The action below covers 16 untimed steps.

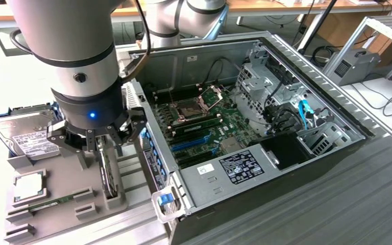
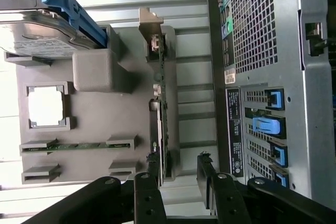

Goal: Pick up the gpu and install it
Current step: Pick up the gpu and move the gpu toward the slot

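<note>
The gpu (image 1: 107, 178) is dark, green along its edge, with a pale metal bracket. It stands in a plain grey tray (image 1: 59, 168). The drive (image 1: 22, 133) is silver with a white printed label, in a bright blue frame (image 2: 68, 3). The cpu (image 1: 29, 186) is silver-white, the memory stick (image 1: 49, 203) green. The gripper (image 2: 178, 166) is black. The arm (image 1: 80, 51) is silver-grey with a black band and a small blue light (image 1: 92, 115). The case (image 1: 175, 61) is grey metal, its rear panel (image 2: 257, 19) perforated in a fine grid with blue tabs (image 2: 265, 127). The board (image 1: 230, 122) is green with blue slots (image 1: 189, 143). The table (image 1: 359, 204) is grey and ribbed.
</note>
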Each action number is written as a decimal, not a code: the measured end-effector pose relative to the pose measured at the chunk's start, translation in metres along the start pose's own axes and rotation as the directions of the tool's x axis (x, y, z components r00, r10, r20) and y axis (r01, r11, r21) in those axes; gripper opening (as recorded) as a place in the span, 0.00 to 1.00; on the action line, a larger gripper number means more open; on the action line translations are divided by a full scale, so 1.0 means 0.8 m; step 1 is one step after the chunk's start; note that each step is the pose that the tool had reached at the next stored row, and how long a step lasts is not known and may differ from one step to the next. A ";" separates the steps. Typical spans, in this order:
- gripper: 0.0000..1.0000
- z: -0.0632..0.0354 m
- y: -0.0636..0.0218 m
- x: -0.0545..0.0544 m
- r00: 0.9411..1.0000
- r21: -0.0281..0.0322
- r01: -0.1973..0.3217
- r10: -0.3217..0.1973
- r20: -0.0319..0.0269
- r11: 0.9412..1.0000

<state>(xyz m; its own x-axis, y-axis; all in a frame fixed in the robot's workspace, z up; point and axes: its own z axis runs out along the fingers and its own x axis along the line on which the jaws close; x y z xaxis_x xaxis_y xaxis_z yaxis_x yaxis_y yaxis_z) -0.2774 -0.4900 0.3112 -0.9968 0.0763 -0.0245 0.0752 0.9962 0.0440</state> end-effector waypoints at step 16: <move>0.42 0.009 0.011 0.011 1.000 0.000 0.000 0.000 0.000 1.000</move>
<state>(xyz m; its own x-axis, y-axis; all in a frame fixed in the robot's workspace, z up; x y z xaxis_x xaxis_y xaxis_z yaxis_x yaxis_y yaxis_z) -0.2857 -0.4804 0.3040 -0.9968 0.0763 -0.0244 0.0751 0.9962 0.0439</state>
